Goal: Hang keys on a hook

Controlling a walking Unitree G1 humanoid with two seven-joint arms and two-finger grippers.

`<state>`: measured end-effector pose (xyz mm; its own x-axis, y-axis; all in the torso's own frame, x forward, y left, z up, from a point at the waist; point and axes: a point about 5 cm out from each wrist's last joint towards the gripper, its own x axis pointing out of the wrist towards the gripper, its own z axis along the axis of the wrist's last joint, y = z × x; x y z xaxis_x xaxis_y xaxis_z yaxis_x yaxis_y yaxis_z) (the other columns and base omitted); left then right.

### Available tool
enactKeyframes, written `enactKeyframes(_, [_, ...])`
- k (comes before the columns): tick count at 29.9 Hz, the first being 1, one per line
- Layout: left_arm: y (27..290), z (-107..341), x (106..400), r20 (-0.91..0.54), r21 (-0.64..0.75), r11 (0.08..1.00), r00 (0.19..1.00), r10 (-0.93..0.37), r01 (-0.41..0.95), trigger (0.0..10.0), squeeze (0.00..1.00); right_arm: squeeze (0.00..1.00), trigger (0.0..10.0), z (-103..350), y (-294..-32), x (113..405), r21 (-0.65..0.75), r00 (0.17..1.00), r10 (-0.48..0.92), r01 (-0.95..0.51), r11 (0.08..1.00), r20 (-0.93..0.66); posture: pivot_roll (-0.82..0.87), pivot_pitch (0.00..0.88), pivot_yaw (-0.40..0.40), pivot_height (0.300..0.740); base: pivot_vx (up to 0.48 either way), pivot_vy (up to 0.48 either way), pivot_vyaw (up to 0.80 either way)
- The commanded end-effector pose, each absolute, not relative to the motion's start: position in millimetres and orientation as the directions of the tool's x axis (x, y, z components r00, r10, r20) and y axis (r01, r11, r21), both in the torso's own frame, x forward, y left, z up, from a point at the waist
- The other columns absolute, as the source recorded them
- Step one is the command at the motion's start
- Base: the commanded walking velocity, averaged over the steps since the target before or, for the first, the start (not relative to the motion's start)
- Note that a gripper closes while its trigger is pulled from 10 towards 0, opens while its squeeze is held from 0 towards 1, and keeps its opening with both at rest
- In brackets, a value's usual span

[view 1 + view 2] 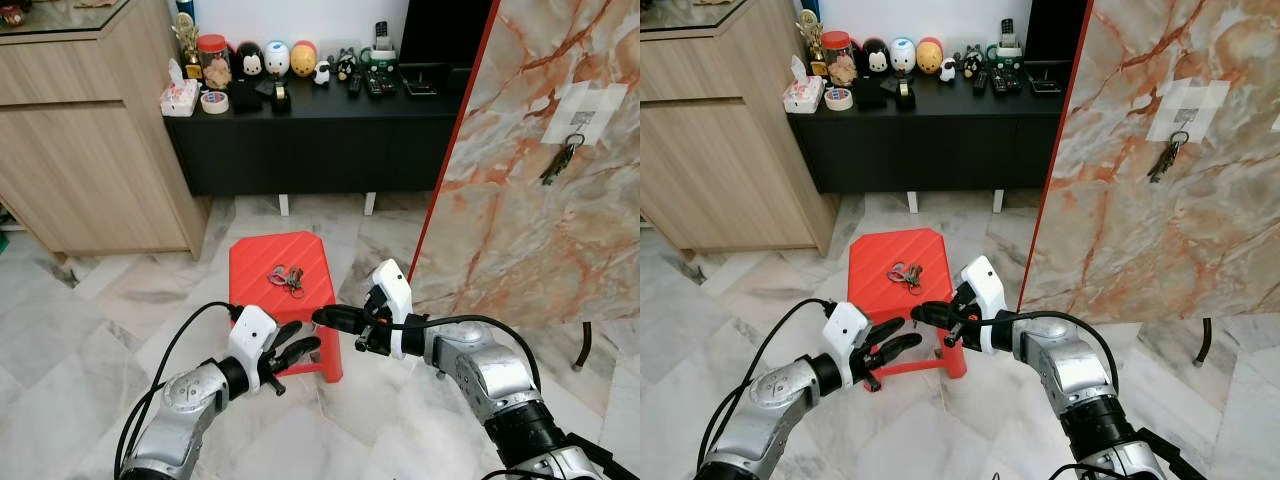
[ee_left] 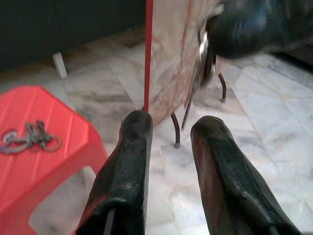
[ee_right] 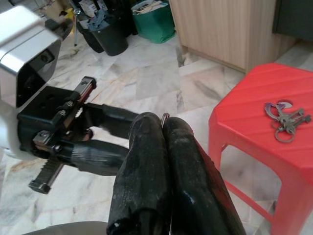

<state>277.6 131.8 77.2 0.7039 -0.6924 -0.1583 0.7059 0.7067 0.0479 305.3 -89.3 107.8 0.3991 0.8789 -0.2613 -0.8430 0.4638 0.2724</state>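
On top of the red ribbed plastic stool [image 1: 262,268], a small bunch of metal keys on rings [image 1: 287,277]: light, stiff, apt to slide, best pinched by a ring; just short, left gripper [image 1: 296,347] fingers spread, right gripper [image 1: 328,317] fingers pressed together.

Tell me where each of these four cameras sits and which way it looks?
Left eye, on the head: looks down at the red stool, both arms showing.
Right eye, beside it: same scene, keys on the stool.
Left wrist: looks past the open left gripper at a marble panel.
Right wrist: looks past the shut right gripper at the left gripper.
All share the stool.
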Motion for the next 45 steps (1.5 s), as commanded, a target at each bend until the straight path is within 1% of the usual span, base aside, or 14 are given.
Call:
enactKeyframes(1, [133.3, 75.0, 278.6, -0.162, 0.044, 0.717, 0.713, -0.682, 0.696, 10.0, 0.00, 0.00, 10.0, 111.6, -86.3, 303.4, 0.268, 0.384, 0.888, -0.854, 0.446, -0.253, 0.11, 0.109, -0.040, 0.723, 0.000, 0.000, 0.00])
enactKeyframes(11, [132.2, 76.5, 281.0, -0.148, 0.040, 0.725, 0.722, -0.676, 0.687, 10.0, 0.00, 0.00, 10.0, 110.5, -84.5, 301.0, 0.275, 0.376, 0.891, -0.855, 0.440, -0.256, 0.11, 0.109, -0.040, 0.723, 0.000, 0.000, 0.00])
enactKeyframes(12, [132.3, 76.6, 281.1, -0.144, 0.036, 0.729, 0.725, -0.673, 0.684, 0.9, 0.00, 0.00, 10.0, 110.4, -84.5, 301.0, 0.276, 0.376, 0.890, -0.854, 0.440, -0.257, 0.11, 0.109, -0.040, 0.723, 0.000, 0.000, 0.00])
enactKeyframes(17, [132.3, 77.2, 281.3, -0.137, 0.033, 0.732, 0.728, -0.671, 0.681, 0.0, 0.00, 0.00, 10.0, 110.0, -84.5, 300.9, 0.276, 0.377, 0.889, -0.853, 0.442, -0.259, 0.11, 0.109, -0.040, 0.723, 0.000, 0.000, 0.00])
enactKeyframes(23, [131.9, 79.6, 281.6, -0.117, 0.026, 0.732, 0.729, -0.675, 0.681, 0.0, 0.00, 0.00, 10.0, 108.4, -84.6, 301.0, 0.279, 0.378, 0.887, -0.851, 0.445, -0.264, 0.11, 0.109, -0.040, 0.723, 0.000, 0.000, 0.00])
enactKeyframes(24, [131.8, 80.3, 281.8, -0.111, 0.023, 0.732, 0.729, -0.675, 0.681, 1.1, 0.00, 0.00, 10.0, 108.0, -84.7, 301.0, 0.280, 0.379, 0.887, -0.850, 0.447, -0.265, 0.11, 0.109, -0.040, 0.723, 0.000, 0.000, 0.00])
enactKeyframes(26, [131.7, 80.9, 281.8, -0.109, 0.024, 0.731, 0.728, -0.676, 0.682, 9.4, 0.00, 0.00, 10.0, 107.9, -84.8, 301.1, 0.280, 0.379, 0.886, -0.849, 0.447, -0.266, 0.11, 0.109, -0.040, 0.723, 0.000, 0.000, 0.00])
enactKeyframes(27, [131.4, 81.1, 281.6, -0.109, 0.024, 0.728, 0.725, -0.680, 0.685, 10.0, 0.00, 0.00, 10.0, 107.9, -84.9, 301.1, 0.280, 0.380, 0.886, -0.849, 0.448, -0.266, 0.11, 0.109, -0.040, 0.723, 0.000, 0.000, 0.00])
enactKeyframes(37, [132.2, 80.1, 278.3, -0.115, 0.035, 0.710, 0.709, -0.696, 0.703, 10.0, 0.00, 0.00, 10.0, 107.6, -86.1, 302.8, 0.275, 0.388, 0.881, -0.846, 0.457, -0.269, 0.11, 0.108, -0.038, 0.723, 0.000, 0.000, 0.00])
enactKeyframes(39, [132.7, 79.9, 277.7, -0.118, 0.037, 0.708, 0.707, -0.697, 0.705, 10.0, 1.00, 0.00, 10.0, 107.5, -86.5, 303.2, 0.274, 0.390, 0.880, -0.845, 0.459, -0.270, 0.11, 0.108, -0.038, 0.723, 0.000, 0.000, 0.00])
enactKeyframes(42, [133.7, 79.3, 277.3, -0.123, 0.043, 0.712, 0.711, -0.692, 0.701, 10.0, 1.00, 0.00, 10.0, 107.1, -87.3, 303.5, 0.275, 0.394, 0.878, -0.843, 0.463, -0.272, 0.11, 0.106, -0.037, 0.723, 0.000, 0.000, 0.00])
enactKeyframes(43, [133.7, 79.3, 277.2, -0.123, 0.045, 0.712, 0.711, -0.692, 0.701, 10.0, 0.26, 0.00, 10.0, 107.0, -87.4, 303.6, 0.274, 0.394, 0.878, -0.843, 0.463, -0.273, 0.11, 0.106, -0.037, 0.723, 0.000, 0.000, 0.00])
enactKeyframes(44, [133.7, 79.4, 277.2, -0.123, 0.044, 0.711, 0.711, -0.693, 0.701, 10.0, 0.00, 0.00, 10.0, 106.9, -87.5, 303.6, 0.274, 0.394, 0.877, -0.843, 0.464, -0.274, 0.11, 0.106, -0.037, 0.723, 0.000, 0.000, 0.00])
enactKeyframes(45, [133.6, 79.4, 277.2, -0.122, 0.043, 0.711, 0.710, -0.694, 0.702, 10.0, 0.00, 0.00, 10.0, 106.8, -87.5, 303.6, 0.274, 0.394, 0.877, -0.842, 0.464, -0.274, 0.11, 0.106, -0.037, 0.723, 0.000, 0.000, 0.00])
